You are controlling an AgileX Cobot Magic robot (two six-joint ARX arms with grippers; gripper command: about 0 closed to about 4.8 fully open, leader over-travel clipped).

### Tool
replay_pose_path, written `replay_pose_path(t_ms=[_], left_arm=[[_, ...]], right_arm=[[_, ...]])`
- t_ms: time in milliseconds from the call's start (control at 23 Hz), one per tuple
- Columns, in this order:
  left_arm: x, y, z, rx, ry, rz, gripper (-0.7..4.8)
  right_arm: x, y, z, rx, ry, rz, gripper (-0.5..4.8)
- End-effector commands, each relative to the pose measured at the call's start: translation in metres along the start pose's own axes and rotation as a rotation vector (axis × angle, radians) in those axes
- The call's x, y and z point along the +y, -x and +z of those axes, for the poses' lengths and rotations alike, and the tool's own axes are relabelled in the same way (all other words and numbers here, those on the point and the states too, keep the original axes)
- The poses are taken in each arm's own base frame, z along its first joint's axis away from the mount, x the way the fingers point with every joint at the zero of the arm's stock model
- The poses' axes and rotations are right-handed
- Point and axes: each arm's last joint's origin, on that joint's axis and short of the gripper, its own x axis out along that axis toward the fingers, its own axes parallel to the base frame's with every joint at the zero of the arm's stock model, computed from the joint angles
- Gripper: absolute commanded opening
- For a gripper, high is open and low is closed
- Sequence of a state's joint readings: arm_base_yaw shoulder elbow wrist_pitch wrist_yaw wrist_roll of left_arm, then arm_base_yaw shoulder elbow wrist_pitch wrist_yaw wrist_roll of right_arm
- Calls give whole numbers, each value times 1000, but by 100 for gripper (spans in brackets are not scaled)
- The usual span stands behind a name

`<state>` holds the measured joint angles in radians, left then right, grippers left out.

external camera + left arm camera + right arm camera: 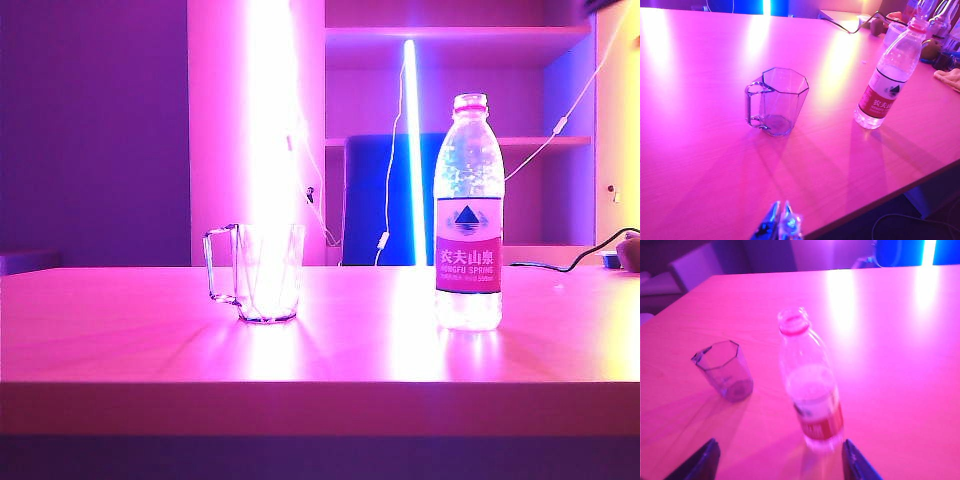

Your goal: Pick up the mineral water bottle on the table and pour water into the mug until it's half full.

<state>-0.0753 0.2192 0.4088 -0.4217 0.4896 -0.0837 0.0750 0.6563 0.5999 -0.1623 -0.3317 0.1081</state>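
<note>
Approach step: the right gripper (777, 462), fingers spread wide, lines up on the mineral water bottle (810, 390), which stands uncapped on the table (120, 330), well apart from the empty mug (262, 272). The left gripper (781, 225), tips pressed together, hangs near the table edge. Next move likely calls for straddling the bottle's body and clamping it.

We see a smooth bench (120, 330) washed in pink light, its top bare apart from two things standing upright on it and some clutter toward the far right. The mug (262, 272) stands left of the middle in the exterior view with its handle turned leftward, and the mineral water bottle (468, 215) stands well apart to its right. We make out a cable (575, 262) lying at the far right edge.
</note>
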Motion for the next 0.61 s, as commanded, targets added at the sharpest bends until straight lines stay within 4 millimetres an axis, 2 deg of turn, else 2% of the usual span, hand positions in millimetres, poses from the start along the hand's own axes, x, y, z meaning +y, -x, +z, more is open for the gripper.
replay_pose_path(t_ms=[43,130,217,391,434,521,608], left_arm=[[-1,1,3,-21,-9,-8,-5],[-1,1,3,-21,-9,-7,-4],[-1,1,3,-21,-9,-7,-5],[-1,1,3,-22,-10,-7,-5],[-1,1,3,-21,-10,-7,-4],[-1,1,3,-21,-12,-6,-5],[-1,1,3,-23,-17,5,-5]], right_arm=[[-6,-34,-9,-188,52,-5,337],[-7,-47,-23,-204,55,-8,337],[-7,-61,-46,-190,51,-21,338],[-5,-77,-82,-177,79,1,346],[-4,-80,-88,-175,79,-12,378],[-7,-91,-102,-172,74,-60,479],[-10,-102,-110,-182,75,-54,479]])
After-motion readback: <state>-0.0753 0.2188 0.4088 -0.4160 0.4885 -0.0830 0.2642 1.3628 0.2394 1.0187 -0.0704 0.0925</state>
